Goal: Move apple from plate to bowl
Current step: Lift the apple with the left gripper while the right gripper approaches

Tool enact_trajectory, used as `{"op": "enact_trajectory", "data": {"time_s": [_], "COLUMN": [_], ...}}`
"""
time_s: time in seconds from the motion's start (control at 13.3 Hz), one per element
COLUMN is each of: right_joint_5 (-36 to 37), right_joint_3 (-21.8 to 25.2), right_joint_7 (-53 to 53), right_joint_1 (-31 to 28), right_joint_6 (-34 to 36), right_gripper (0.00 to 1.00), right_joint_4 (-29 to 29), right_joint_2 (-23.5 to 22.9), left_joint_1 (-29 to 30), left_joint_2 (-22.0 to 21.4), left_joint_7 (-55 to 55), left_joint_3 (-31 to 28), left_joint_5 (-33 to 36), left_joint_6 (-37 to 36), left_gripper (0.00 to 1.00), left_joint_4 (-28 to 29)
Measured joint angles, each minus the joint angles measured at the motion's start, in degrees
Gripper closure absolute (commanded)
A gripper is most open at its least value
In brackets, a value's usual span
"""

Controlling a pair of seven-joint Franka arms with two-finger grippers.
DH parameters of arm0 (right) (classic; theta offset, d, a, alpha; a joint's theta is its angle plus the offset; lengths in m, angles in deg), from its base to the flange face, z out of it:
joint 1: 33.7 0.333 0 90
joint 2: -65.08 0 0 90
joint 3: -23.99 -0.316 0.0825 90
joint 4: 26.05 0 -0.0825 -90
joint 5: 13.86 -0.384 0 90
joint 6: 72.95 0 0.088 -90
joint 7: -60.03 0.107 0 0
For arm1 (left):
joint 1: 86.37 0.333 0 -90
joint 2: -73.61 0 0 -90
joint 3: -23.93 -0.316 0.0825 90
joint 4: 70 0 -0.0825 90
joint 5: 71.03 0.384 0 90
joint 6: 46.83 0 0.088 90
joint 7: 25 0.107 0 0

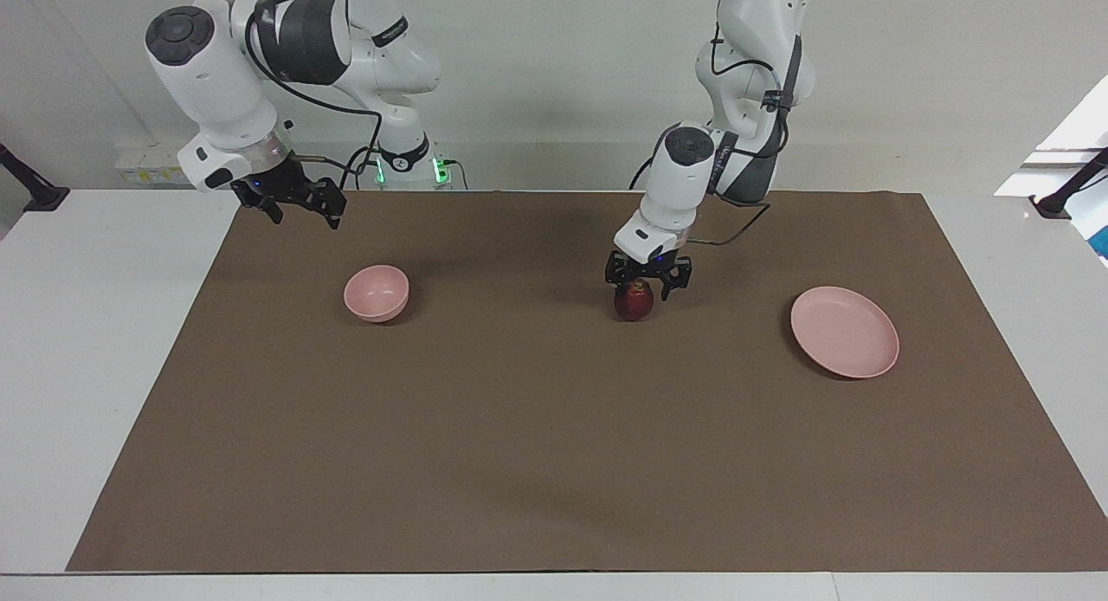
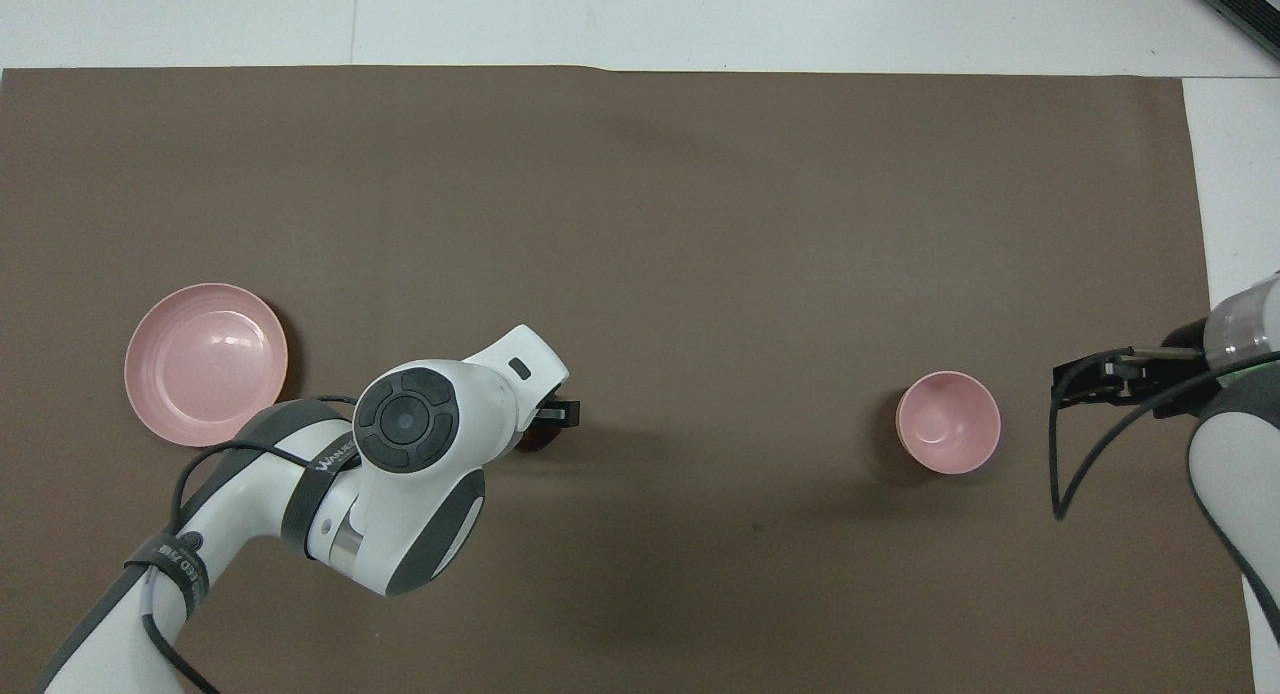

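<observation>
Apple (image 1: 634, 301) sits on the brown mat (image 1: 554, 462) covering the worktop (image 1: 104, 341), not on the plate (image 1: 845, 332) and not in the bowl (image 1: 376, 293); it lies between the two, closer to the plate. Plate is bare, toward the left arm's end of the worktop; bowl is bare, toward the right arm's end. Left gripper (image 1: 648, 281) is down over the apple, fingers (image 1: 667, 282) apart and straddling the top of the fruit, one each side; whether they touch the skin cannot be told. In the overhead view the left arm's wrist covers nearly all of the apple, only a dark red sliver (image 2: 533, 441) showing beside one black finger (image 2: 560, 412). Right gripper (image 1: 299, 200) hangs in the air over the mat near its edge on the right arm's end, well apart from the bowl; its fingers appear apart with nothing between them. In the overhead view the right gripper (image 2: 1095, 382) shows just beside the bowl (image 2: 948, 421), clear of its rim
</observation>
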Motion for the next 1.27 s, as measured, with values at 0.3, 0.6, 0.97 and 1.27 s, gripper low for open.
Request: {"op": "enact_trajectory", "data": {"time_s": [0.3,0.6,0.97,1.27], "right_joint_5": [-0.98,-4.79,-16.72,-28.65], "right_joint_3": [-0.14,-0.51,-0.57,-0.64], "right_joint_7": [3.27,8.06,18.60,32.53], "right_joint_1": [2.75,3.71,4.21,5.42], "right_joint_6": [-3.82,-5.43,-7.50,-11.69], "right_gripper": [0.00,0.00,0.00,0.00], "right_joint_4": [1.96,3.00,3.26,2.47], "right_joint_2": [-2.76,-3.74,-5.34,-7.84], "left_joint_1": [0.00,0.01,0.03,-0.10], "left_joint_2": [0.00,0.25,0.38,0.48], "left_joint_7": [0.00,0.00,0.13,0.61], "left_joint_3": [-0.05,-0.20,-0.22,0.66], "left_joint_5": [0.00,0.00,-7.98,-18.92], "left_joint_6": [0.00,0.01,0.14,4.57], "left_gripper": [1.00,1.00,1.00,1.00], "left_joint_4": [-0.18,-1.87,-8.94,-12.24]}}
